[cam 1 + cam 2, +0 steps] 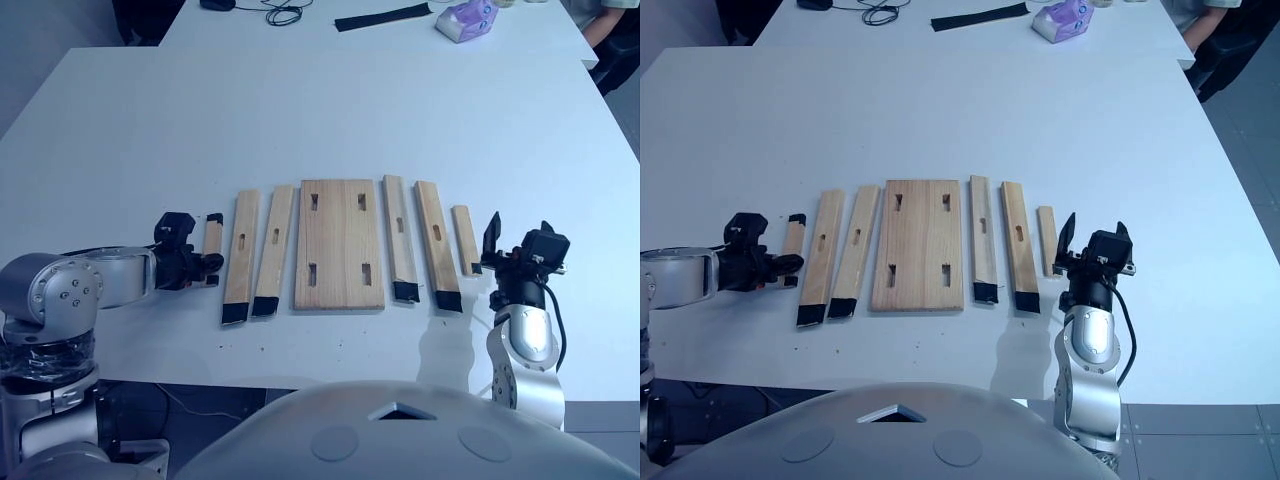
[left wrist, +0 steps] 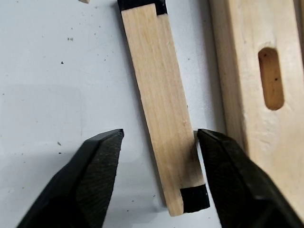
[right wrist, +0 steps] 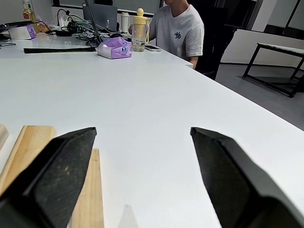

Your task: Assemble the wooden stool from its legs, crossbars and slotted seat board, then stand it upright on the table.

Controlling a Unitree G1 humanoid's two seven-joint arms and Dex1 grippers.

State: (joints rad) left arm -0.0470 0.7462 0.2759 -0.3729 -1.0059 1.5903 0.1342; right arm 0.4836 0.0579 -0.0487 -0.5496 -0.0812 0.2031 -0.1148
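Assembly looks not yet begun, to my eye; every piece lies flat and separate on the white table [image 1: 300, 110], nothing is slotted into anything, and no part stands upright; all the joining and the final standing-up remain to be done.

Counting across the row: one slotted seat board [image 1: 340, 245] in the middle, with four slots cut in it; four long legs, each with a single slot and a black near end, two to the left of the board [image 1: 240, 255] [image 1: 275, 248] and two to the right [image 1: 399, 238] [image 1: 437, 243]; two short crossbars, one at the far left [image 1: 213, 248] and one at the far right [image 1: 464, 238]; seven pieces in all.

The left gripper [image 2: 160, 134] is low at the near end of the left crossbar, its fingers spread to either side of the wood; one finger sits very close to the edge, though I cannot tell whether it touches; it is not pinching yet, so I judge the first pick-up is the step in hand.

The right gripper [image 1: 1096, 228] hangs just beside the near end of the right crossbar, fingers spread wide and holding nothing.
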